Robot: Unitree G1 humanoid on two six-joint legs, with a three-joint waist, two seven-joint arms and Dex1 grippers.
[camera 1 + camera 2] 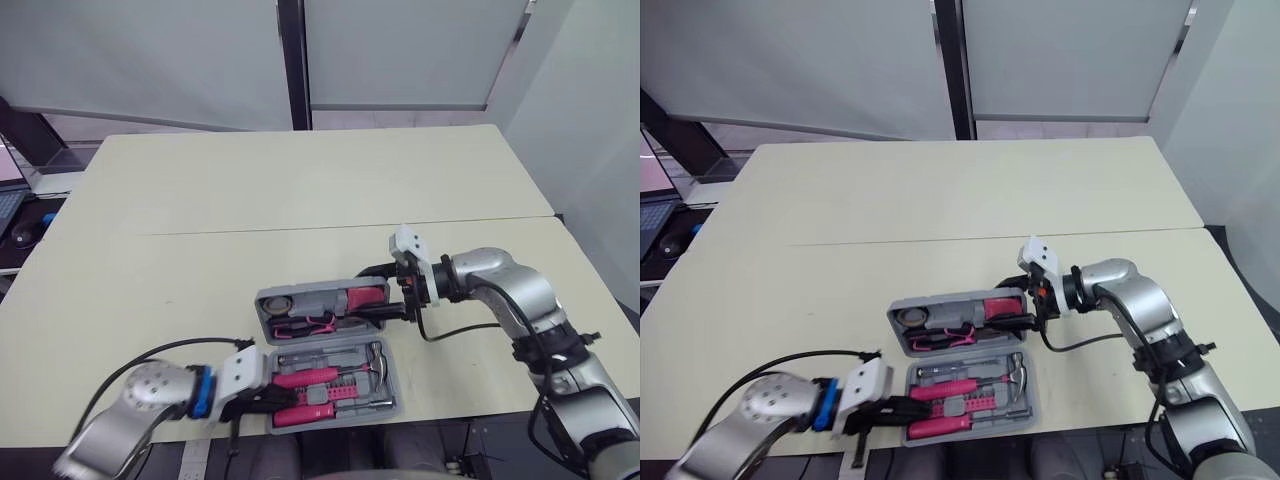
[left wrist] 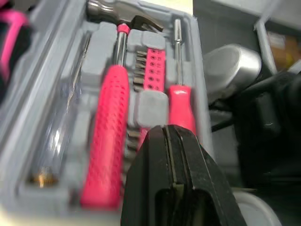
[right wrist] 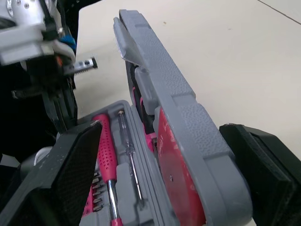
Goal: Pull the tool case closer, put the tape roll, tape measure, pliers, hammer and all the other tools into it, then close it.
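Observation:
The grey tool case lies open at the table's front edge. Its near half holds a pink-handled hammer, a pink screwdriver and a bit rack. The far half, the lid, is tilted up and carries the tape roll, pink pliers and pink tape measure. My right gripper stands open at the lid's right end, and the lid's edge lies between its fingers. At the near half's left edge, my left gripper is shut and empty, with its fingertips over the screwdriver handle.
The case sits close to the table's front edge. The pale tabletop stretches wide behind it, with a seam across the middle. A laptop and a mouse lie on a side desk at far left.

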